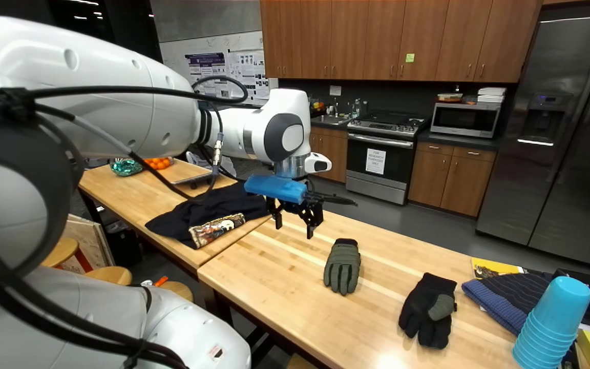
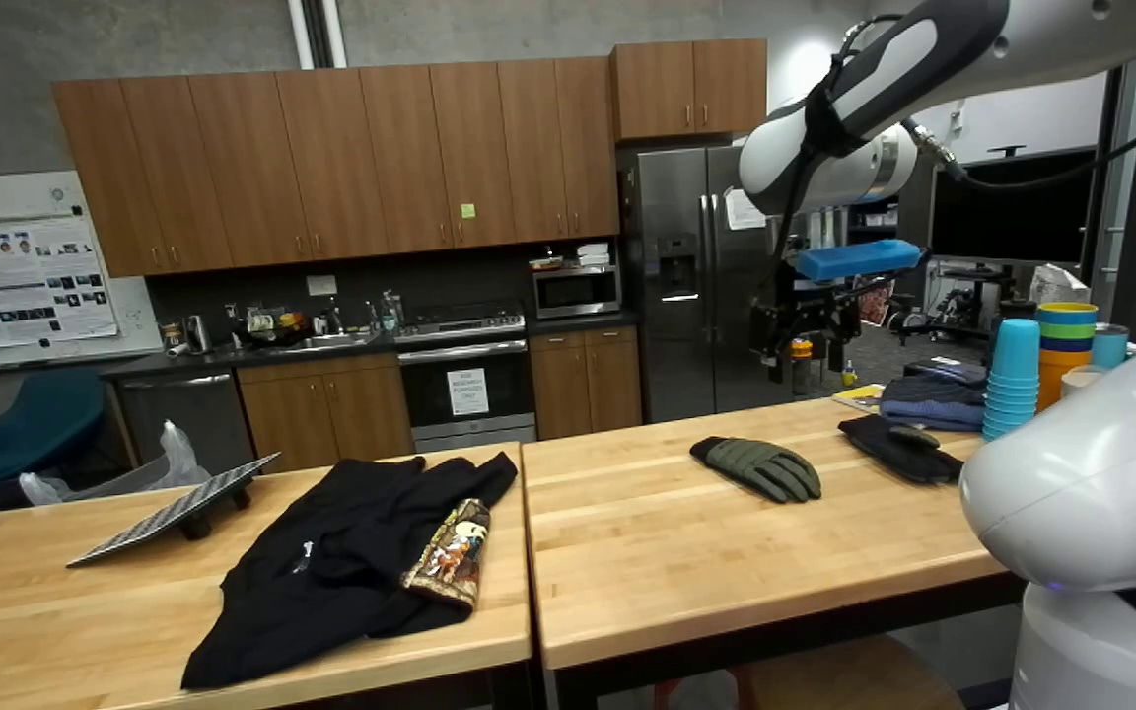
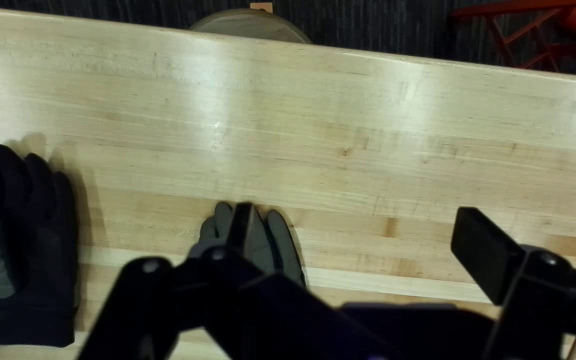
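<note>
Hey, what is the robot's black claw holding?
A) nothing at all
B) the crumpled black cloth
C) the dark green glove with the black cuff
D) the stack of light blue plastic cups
A: the black claw hangs in the air above the pale wooden table, its two fingers spread apart with nothing between them, and the dark green glove lies on that table.

In an exterior view, the pale wooden tabletop point(image 1: 274, 277) carries a grey-green glove point(image 1: 343, 269) right of centre, a black glove point(image 1: 424, 315) at lower right and blue cups point(image 1: 546, 328) in that corner; an adjoining tabletop point(image 1: 123, 192) at left bears a black garment point(image 1: 215, 206).
</note>
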Tool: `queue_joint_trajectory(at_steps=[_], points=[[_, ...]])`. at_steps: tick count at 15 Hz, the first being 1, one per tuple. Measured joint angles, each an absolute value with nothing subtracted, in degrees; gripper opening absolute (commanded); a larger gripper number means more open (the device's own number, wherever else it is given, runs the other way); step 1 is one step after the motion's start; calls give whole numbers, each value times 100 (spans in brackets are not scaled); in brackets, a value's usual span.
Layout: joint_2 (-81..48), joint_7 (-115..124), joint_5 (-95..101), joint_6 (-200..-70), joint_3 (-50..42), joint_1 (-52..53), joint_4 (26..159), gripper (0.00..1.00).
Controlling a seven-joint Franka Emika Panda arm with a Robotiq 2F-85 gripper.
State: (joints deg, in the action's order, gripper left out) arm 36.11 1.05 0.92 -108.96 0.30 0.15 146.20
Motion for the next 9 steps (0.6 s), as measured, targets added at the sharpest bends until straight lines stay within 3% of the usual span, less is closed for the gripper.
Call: queue_joint_trajectory(at_steps=[9], points=[[3523, 89, 325, -11082, -170, -266, 14714, 100]])
